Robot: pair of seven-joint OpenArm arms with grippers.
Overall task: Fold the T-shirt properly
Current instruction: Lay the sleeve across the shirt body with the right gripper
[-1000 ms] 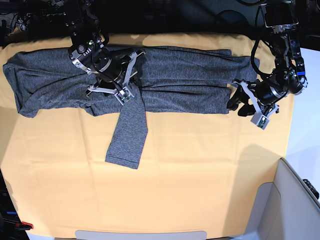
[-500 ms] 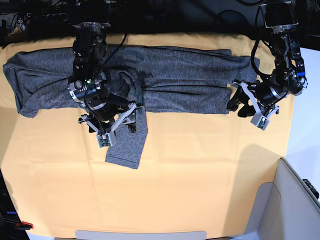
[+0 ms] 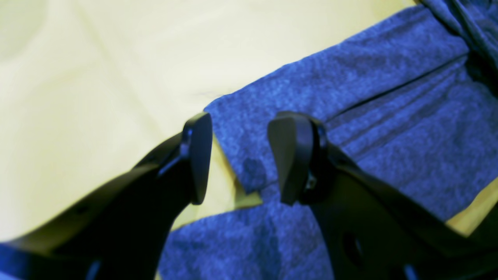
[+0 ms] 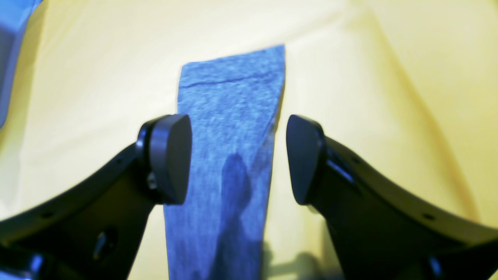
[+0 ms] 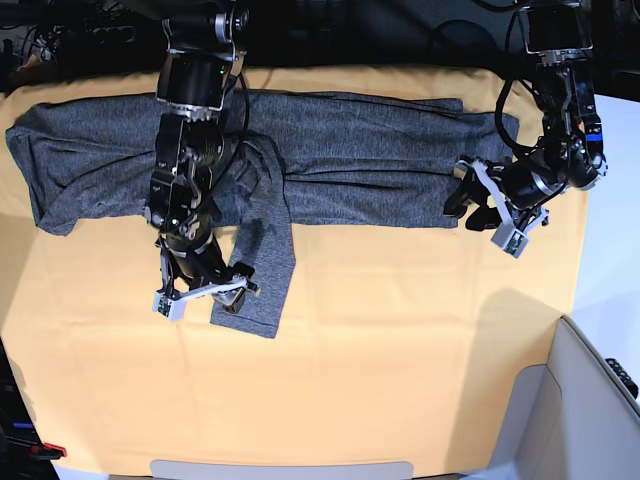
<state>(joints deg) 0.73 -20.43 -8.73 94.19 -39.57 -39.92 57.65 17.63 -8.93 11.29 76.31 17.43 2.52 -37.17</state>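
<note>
The shirt (image 5: 340, 160) lies in a long band across the far part of the yellow cloth (image 5: 400, 370), already folded lengthwise, with one sleeve (image 5: 262, 265) hanging down out of the band toward the near edge.

On the base view's left, the right gripper (image 5: 200, 295) hovers over the end of that sleeve. Its wrist view shows the fingers spread wide to either side of the sleeve's cuff (image 4: 233, 70), holding nothing. The pads do not touch the fabric.

On the right, the left gripper (image 5: 487, 212) sits at the shirt's end, by its lower corner. Its fingers are also apart and empty, straddling a folded edge (image 3: 241, 155) of the fabric.

The knit looks thin, soft and light, so it will likely sag and drag rather than keep its shape. A pinch at the cuff corner, through both layers, seems the best hold, and the thin fabric could slip from a shallow pinch.
</note>
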